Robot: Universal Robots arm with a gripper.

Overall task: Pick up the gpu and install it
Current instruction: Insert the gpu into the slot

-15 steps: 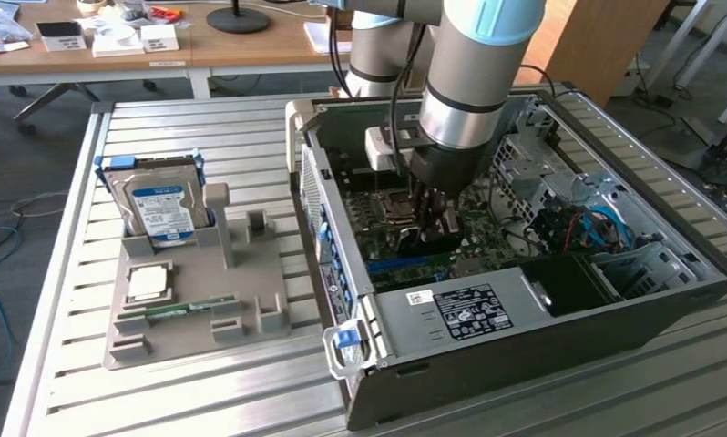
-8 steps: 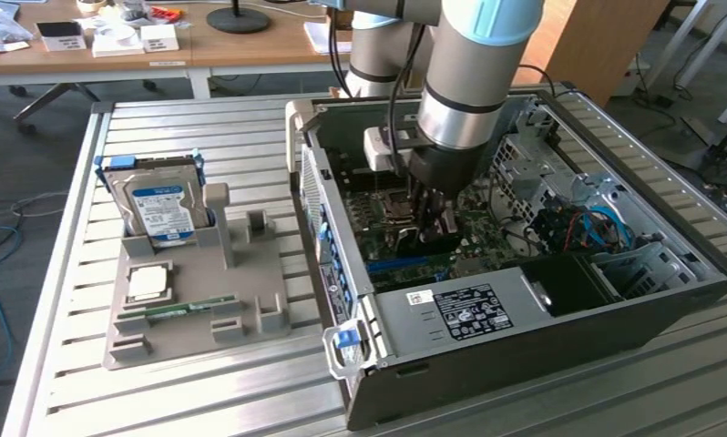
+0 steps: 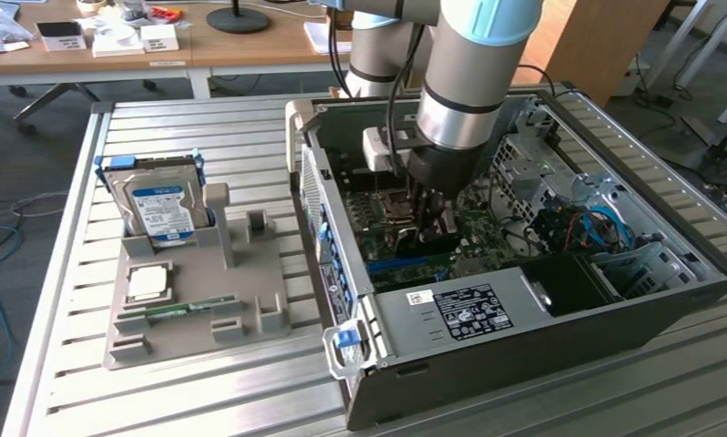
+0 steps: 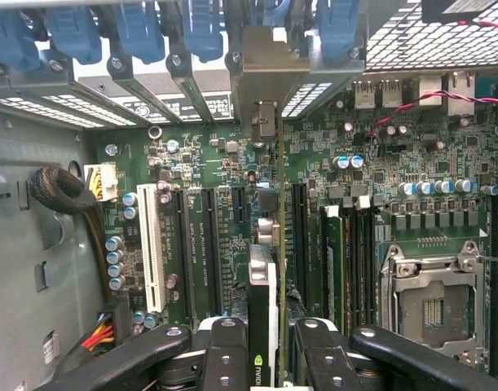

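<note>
Pickup done: my gripper [image 4: 269, 362] is clamped, jaws narrowly parted, on the gpu [image 4: 263, 293], held edge-on over the board [image 4: 371, 195] slots; seating looks unfinished.

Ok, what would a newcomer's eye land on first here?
The robot's hand, inside the open black computer case, grips the thin dark gpu card edge-on over the green motherboard. At the exterior view's left, a silver hard drive stands upright in a grey holder.

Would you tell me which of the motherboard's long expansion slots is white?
The slot next to the silver capacitors, nearest the black sleeved cable; the other slots are black.
</note>
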